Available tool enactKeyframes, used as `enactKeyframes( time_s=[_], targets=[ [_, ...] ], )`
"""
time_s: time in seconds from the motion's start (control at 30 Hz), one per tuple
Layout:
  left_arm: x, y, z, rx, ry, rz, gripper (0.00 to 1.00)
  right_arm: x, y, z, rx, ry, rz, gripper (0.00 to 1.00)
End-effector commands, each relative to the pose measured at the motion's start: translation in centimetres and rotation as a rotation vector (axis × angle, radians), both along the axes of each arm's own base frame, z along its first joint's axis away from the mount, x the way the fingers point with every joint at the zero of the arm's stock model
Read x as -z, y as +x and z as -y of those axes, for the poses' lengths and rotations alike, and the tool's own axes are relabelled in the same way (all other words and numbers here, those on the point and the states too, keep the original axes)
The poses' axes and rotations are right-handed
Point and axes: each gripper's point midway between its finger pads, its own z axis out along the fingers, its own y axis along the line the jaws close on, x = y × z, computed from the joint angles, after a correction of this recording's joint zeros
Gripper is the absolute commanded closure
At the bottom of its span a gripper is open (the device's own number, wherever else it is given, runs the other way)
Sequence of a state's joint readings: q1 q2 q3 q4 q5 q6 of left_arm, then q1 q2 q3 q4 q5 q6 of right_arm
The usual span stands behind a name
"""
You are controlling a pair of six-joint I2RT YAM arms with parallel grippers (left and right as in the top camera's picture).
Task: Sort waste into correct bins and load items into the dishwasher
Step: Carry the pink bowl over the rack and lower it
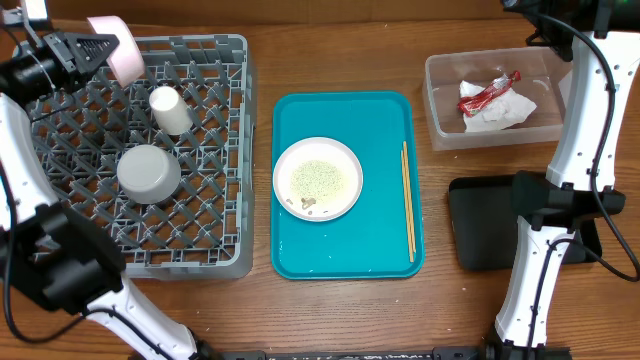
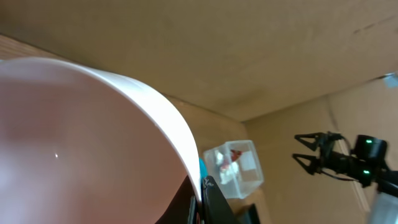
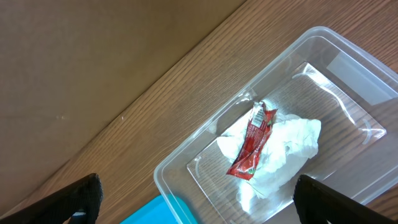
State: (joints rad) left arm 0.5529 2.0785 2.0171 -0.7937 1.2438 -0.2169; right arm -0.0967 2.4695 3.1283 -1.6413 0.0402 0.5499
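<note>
The left gripper (image 1: 97,45) is closed on the rim of the plate (image 1: 118,48), which stands on edge over the middle of the rack's far edge. I judge the plate to be stiff, smooth and rather slippery, and it may break if it falls (I cannot tell if it is ceramic or plastic). The thin rim is the only good place to hold it, so the grip must be firm and the lowering between the ribs slow.

In the rack a cup (image 1: 170,108) and a grey bowl (image 1: 148,172), which seems mouth down, are near each other and apart from the plate. The near part of the grid has free cells.

On the teal tray (image 1: 370,245) sits a bowl (image 1: 346,157) with crumbs (image 1: 312,180) inside. It looks light but open, so it probably has to be kept level and taken at the rim. The chopsticks (image 1: 408,200) lie flat along the right side of the tray. They are thin and light, and I think hard to pinch from a flat surface.

The tub (image 1: 445,122) holds the napkin (image 3: 292,146) with the wrapper (image 3: 252,140) on top of it. The black tray (image 1: 480,225) is near the tub, partly under the right arm.

The right gripper (image 3: 196,193) hangs above the tub, wide open and holding nothing.

The bench (image 1: 350,310) is flat wood grain, and a plain brown wall (image 3: 93,62) closes the far side.
</note>
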Motion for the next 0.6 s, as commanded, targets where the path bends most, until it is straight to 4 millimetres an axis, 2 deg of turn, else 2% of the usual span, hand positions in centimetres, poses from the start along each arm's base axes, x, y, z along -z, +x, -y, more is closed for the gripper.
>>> enactKeyframes(
  time_s=[0.0, 0.2, 0.37, 0.57],
  targets=[
    [2.5, 0.4, -0.9, 0.046, -0.134, -0.027, 0.96, -1.5, -0.3, 0.1, 0.006, 0.000, 0.039, 0.00],
    [5.7, 1.5, -3.3, 0.073, -0.243, -0.018, 0.96, -1.5, -0.3, 0.1, 0.006, -0.001, 0.039, 0.00],
    [8.7, 2.0, -4.1, 0.063, -0.302, -0.075, 0.96, -1.5, -0.3, 0.1, 0.006, 0.000, 0.039, 0.00],
    [9.6, 1.9, -4.8, 0.048, -0.310, -0.086, 0.96, -1.5, -0.3, 0.1, 0.006, -0.001, 0.039, 0.00]
  ],
)
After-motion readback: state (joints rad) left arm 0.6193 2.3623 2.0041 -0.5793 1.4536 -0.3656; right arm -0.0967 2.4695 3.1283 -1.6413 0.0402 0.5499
